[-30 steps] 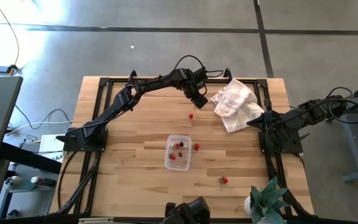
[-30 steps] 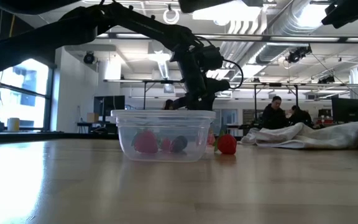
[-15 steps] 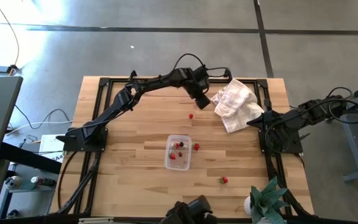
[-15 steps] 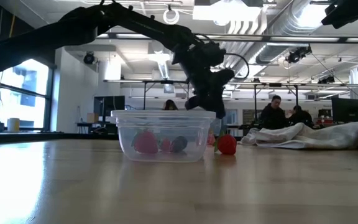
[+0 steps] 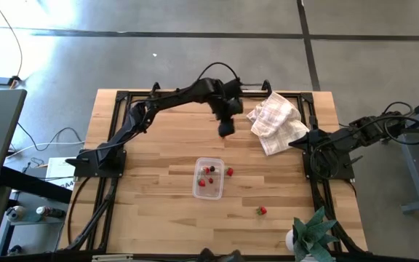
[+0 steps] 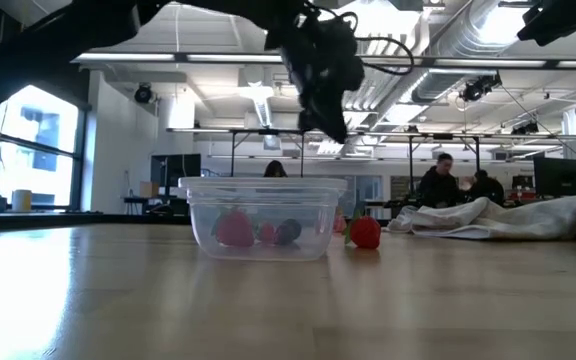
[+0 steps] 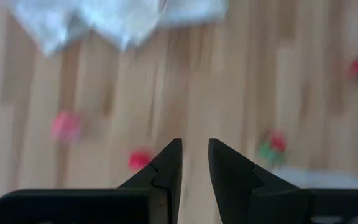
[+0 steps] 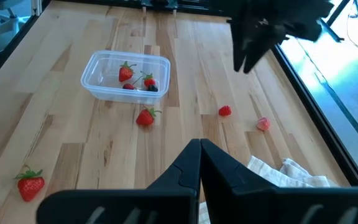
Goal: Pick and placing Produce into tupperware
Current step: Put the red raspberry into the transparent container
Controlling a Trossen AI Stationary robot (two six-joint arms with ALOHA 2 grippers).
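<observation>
The clear tupperware (image 5: 209,177) stands mid-table with several red berries in it, and also shows in the low view (image 6: 263,215) and the right wrist view (image 8: 126,76). Loose berries lie beside it (image 8: 145,117), farther off (image 8: 225,111), near the cloth (image 8: 263,124) and toward the near edge (image 5: 261,210). My left gripper (image 5: 225,129) hangs above the table on the container's far side, pointing down, narrowly open and empty (image 7: 195,155), with a red berry (image 7: 140,160) just beside its fingers. My right gripper (image 8: 199,149) waits shut at the right edge (image 5: 299,143).
A crumpled white checked cloth (image 5: 275,122) lies at the far right of the table, close to my left gripper. Bare wood lies left of the container. A potted plant (image 5: 313,233) stands at the near right corner. People sit in the room beyond the table (image 6: 438,185).
My left gripper has risen and gone from beside the cloth toward the table's near edge, closer to the container, tipping to point less steeply down. The berries and the container have stayed where they were.
</observation>
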